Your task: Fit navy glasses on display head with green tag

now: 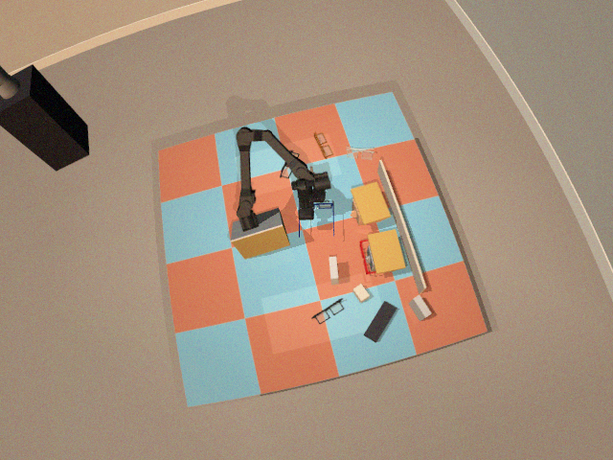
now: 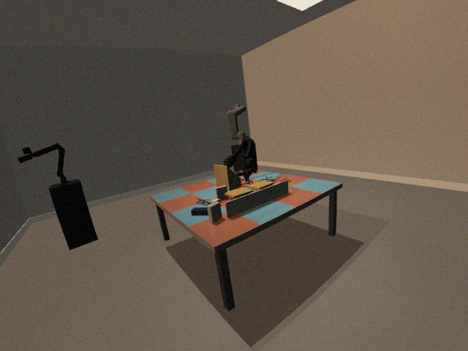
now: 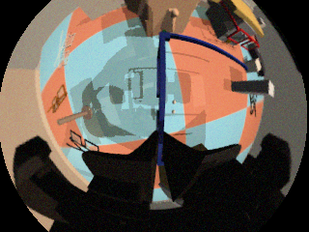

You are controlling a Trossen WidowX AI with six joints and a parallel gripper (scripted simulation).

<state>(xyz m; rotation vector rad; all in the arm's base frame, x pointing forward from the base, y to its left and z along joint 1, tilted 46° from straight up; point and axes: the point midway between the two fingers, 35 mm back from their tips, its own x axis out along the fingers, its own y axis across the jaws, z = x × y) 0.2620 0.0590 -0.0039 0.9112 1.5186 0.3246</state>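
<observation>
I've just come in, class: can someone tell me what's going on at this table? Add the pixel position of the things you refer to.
A robot arm (image 1: 244, 168) has its gripper (image 3: 158, 133) shut on a pair of navy glasses (image 1: 324, 204) (image 3: 162, 82), holding them above the checkered table (image 1: 208, 366) (image 2: 260, 217). They are not on a display head yet. Two yellow-topped blocks (image 1: 371, 202) (image 1: 387, 251) stand near a long upright panel (image 1: 403, 227) (image 2: 257, 199), with red glasses (image 1: 363, 257) (image 3: 241, 38) at one of them. I can't make out a green tag.
</observation>
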